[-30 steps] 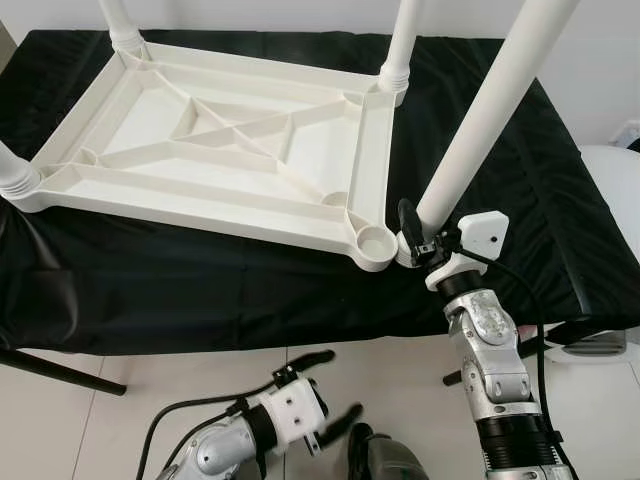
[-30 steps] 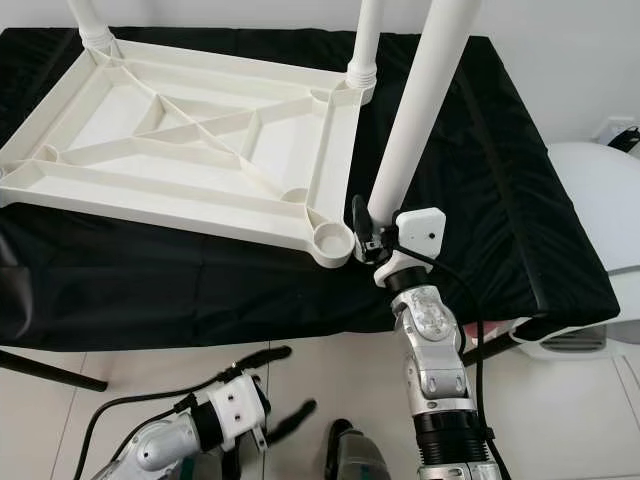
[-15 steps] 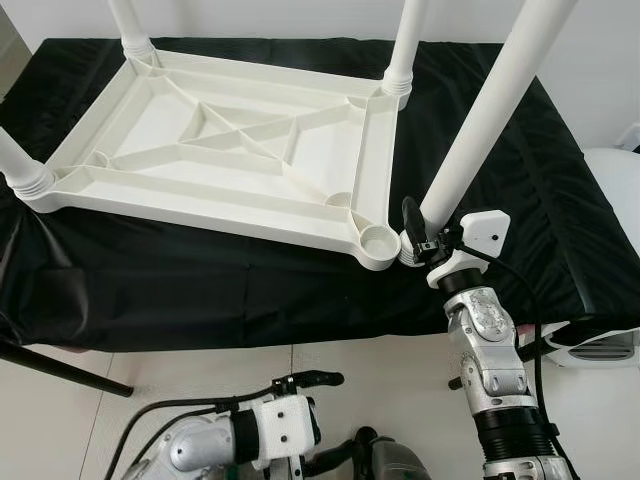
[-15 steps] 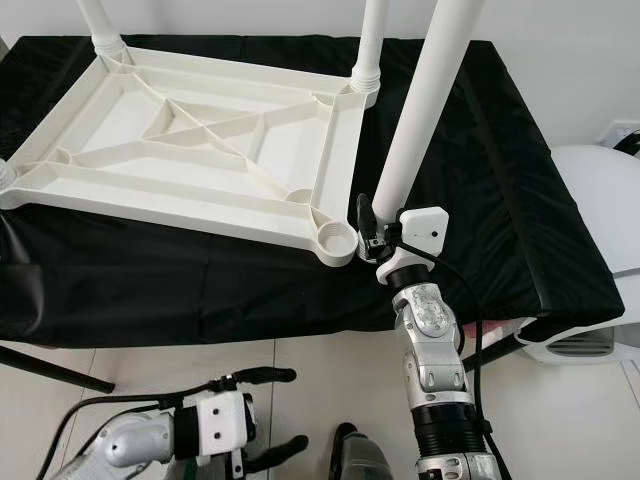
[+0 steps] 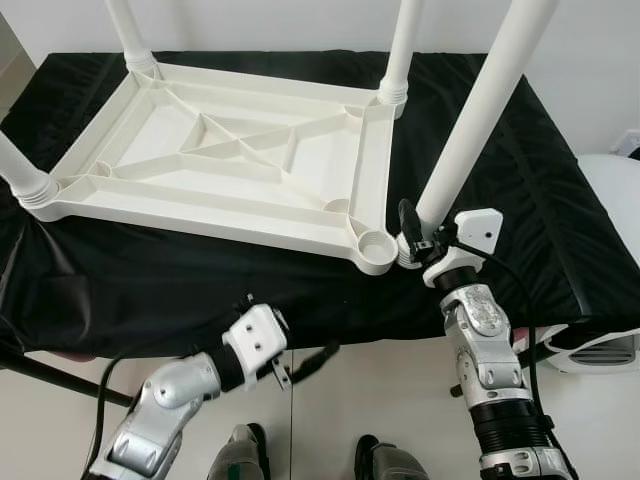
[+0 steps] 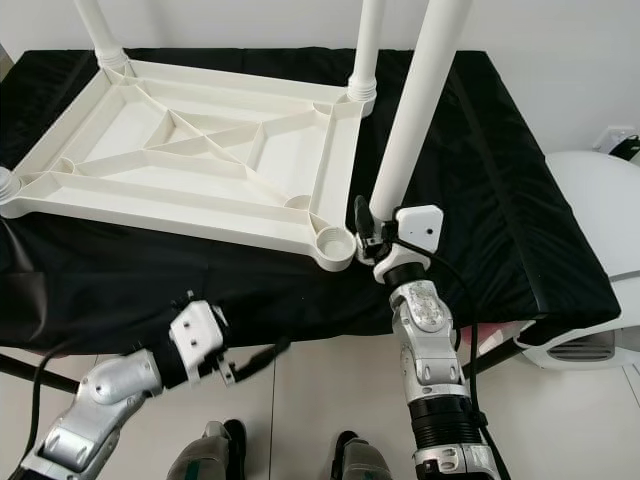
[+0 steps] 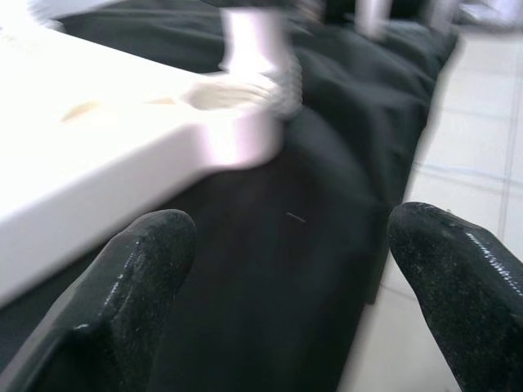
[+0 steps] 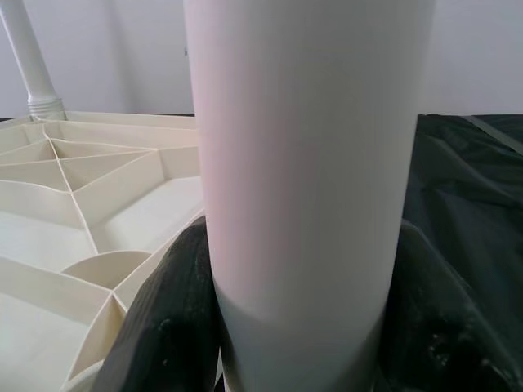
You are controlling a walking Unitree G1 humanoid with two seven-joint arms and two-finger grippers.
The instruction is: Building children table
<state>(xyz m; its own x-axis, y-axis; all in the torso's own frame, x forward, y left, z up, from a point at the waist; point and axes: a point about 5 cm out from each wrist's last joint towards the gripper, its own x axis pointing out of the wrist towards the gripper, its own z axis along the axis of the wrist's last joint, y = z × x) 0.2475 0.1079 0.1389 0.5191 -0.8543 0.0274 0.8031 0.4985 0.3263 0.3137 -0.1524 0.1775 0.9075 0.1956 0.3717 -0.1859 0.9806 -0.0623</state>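
Note:
The white children table top [image 5: 230, 150] lies upside down on a black cloth [image 5: 520, 170]. Legs stand in three corners: far left [image 5: 128, 35], far right [image 5: 400, 50] and near left [image 5: 18, 170]. The near right socket [image 5: 377, 242] is empty. My right gripper [image 5: 425, 228] is shut on the fourth white leg [image 5: 480, 110], which leans to the right. The leg's lower end rests just beside the empty socket. My left gripper [image 7: 286, 269] is open at the cloth's front edge, pointing at that socket [image 7: 237, 94].
The black cloth drapes over the front edge of the supporting table [image 5: 150, 300]. A white rounded appliance [image 5: 615, 190] stands at the right. Pale tiled floor [image 5: 390, 400] lies below, with my feet [image 5: 385, 465] and a dark bar [image 5: 40, 370] at the lower left.
My left arm has risen a little, up to the cloth's front edge, turning toward the empty socket. The right gripper and its leg have stayed almost still.

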